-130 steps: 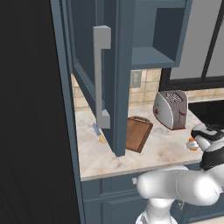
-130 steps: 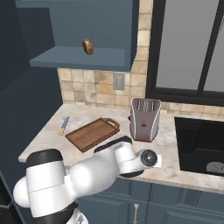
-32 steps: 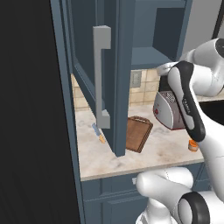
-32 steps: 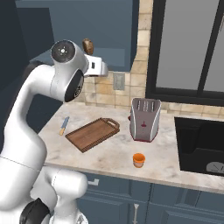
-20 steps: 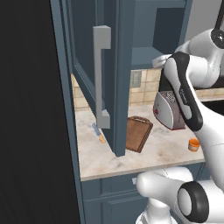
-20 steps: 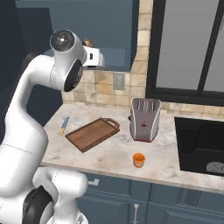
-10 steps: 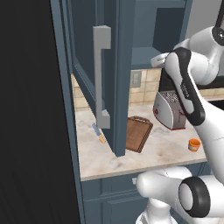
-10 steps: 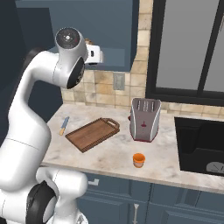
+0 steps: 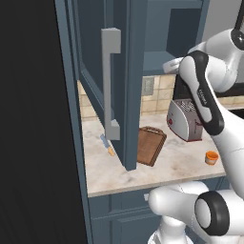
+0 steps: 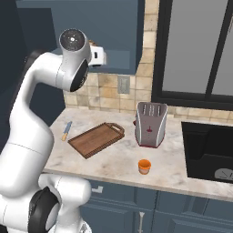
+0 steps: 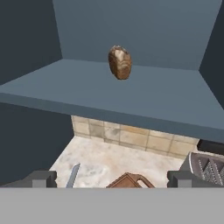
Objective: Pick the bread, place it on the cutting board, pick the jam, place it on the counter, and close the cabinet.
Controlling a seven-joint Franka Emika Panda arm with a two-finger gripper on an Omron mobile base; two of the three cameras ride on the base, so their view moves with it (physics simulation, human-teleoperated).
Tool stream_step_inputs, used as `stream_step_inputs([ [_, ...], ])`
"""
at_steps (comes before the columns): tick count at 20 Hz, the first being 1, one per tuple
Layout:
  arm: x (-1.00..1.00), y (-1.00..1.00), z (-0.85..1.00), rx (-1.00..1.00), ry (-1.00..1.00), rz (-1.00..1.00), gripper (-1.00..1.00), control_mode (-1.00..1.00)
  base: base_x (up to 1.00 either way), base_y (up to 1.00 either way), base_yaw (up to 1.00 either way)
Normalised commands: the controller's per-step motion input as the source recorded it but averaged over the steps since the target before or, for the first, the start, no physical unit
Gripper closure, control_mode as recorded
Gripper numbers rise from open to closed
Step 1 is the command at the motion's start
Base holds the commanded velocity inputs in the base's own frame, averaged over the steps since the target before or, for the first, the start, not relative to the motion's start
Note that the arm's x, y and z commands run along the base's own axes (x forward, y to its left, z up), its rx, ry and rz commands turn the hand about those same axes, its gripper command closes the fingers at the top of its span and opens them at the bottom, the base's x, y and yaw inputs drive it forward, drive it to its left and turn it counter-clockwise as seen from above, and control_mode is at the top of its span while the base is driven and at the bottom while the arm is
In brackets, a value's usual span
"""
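Facing into the open cabinet (image 11: 131, 26), the gripper (image 11: 112, 179) has jaws spread wide w/ nothing between them; the two dark tips sit far apart at the bottom of the hand view. Straight ahead in that view the bread (image 11: 120, 62) sits upright on the cabinet shelf, apart from the tips, toward the back wall. Below the shelf edge the hand view also picks up tiled backsplash, a knife (image 11: 73, 175) on the counter (image 11: 109, 162), the handle end of the cutting board (image 11: 130, 180) & the slotted top of the toaster (image 11: 210, 168).

Left base view: the swung-out cabinet door (image 9: 107, 90) w/ its long grey handle blocks the shelf, so the bread can't be made out there. It does show the arm raised w/ the hand at shelf height, the board (image 9: 150, 145) lying flat just behind the door's lower edge, the knife to its left, the toaster (image 9: 185, 120) to its right & the jam (image 9: 211, 157) standing on the counter near the front edge, well apart from the board.

Right base view: the arm's elbow & wrist cover most of the shelf front; only a sliver of brown shows by the hand, too small to be sure of. Board (image 10: 97, 139), toaster (image 10: 150, 124) & jam (image 10: 144, 166) are all clear here, jar in front of the toaster, plus a dark sink (image 10: 207, 152) at right.
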Motion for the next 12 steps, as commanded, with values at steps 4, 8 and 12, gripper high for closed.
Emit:
stream_step_inputs([
  [4, 0.14, 0.04, 0.01, 0.00, -0.01, 0.00, -1.00, -1.00, 0.00, 0.00, 0.00],
  [8, 0.30, 0.01, 0.01, 0.00, 0.00, 0.00, -1.00, -1.00, 0.00, 0.00, 0.00],
  [12, 0.41, 0.00, 0.01, 0.00, 0.00, 0.00, -1.00, -1.00, 0.00, 0.00, 0.00],
])
